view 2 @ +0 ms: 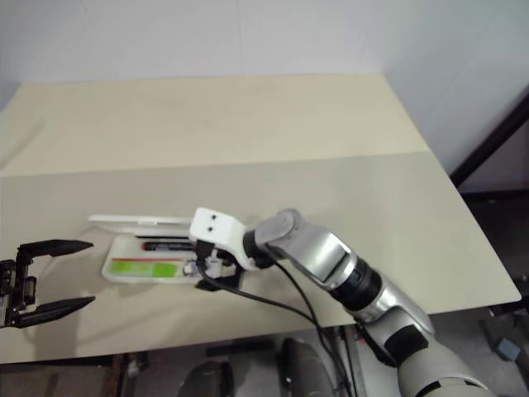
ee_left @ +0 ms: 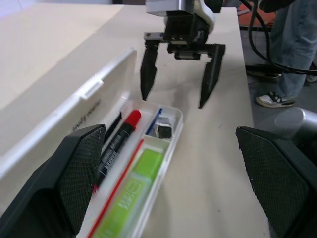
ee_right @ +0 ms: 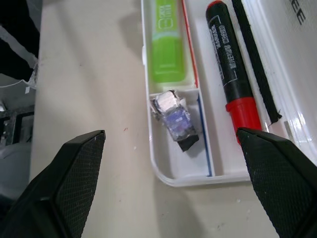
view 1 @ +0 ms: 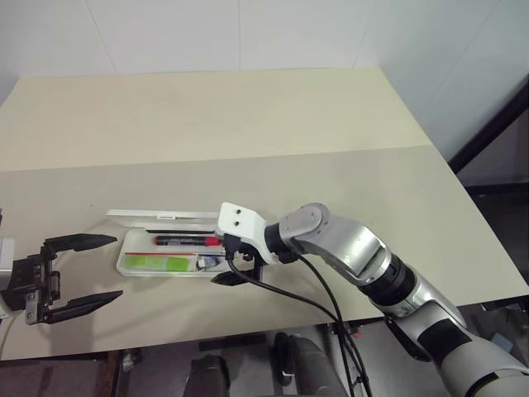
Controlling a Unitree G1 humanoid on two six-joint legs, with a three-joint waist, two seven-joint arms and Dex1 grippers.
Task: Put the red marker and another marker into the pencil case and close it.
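Near the counter's [view 1: 248,124] front edge, toward its left end, we find the pencil case [view 1: 132,265] lying open, its lid [view 1: 157,217] folded back. Inside, the red marker [ee_right: 232,69] lies along the lid side and the lime-green highlighter [ee_right: 168,42] along the front side; a small silvery and blue-purple object [ee_right: 176,121] with a black end, which we cannot identify, sits in the end compartment. The right gripper [ee_left: 179,77] hangs spread at the case's right end, holding nothing. The left gripper [view 1: 87,269] stands spread and empty beside the left end.

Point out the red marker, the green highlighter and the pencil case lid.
red marker [ee_right: 233,74], right wrist view, black barrel.
green highlighter [ee_right: 168,44], right wrist view, middle of body.
pencil case lid [ee_left: 64,111], left wrist view, inner face.
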